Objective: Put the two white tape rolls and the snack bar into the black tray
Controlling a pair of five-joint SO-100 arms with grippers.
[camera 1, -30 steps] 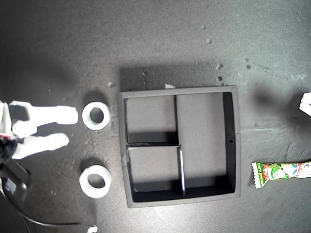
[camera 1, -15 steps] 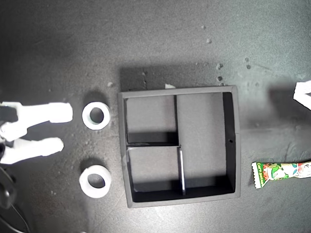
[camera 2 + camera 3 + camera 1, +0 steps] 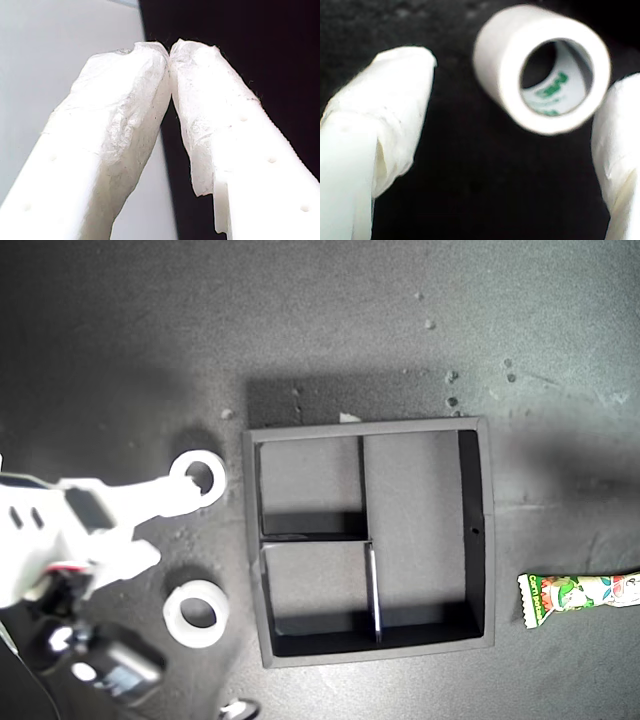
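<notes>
On the dark bench (image 3: 330, 330), the black tray (image 3: 488, 540) sits empty; both white tape rolls (image 3: 197, 613) and the snack bar (image 3: 578, 596) wait outside. My second gripper (image 3: 512, 150) has its fingers apart around one roll; my first gripper (image 3: 170, 55) has them together.

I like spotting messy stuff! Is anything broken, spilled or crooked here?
Nothing looks broken or spilled. The tray sits flat and empty. Both tape rolls and the snack bar lie outside it on the mat. My second hand is open around one roll. Only tiny crumbs dot the mat.
</notes>
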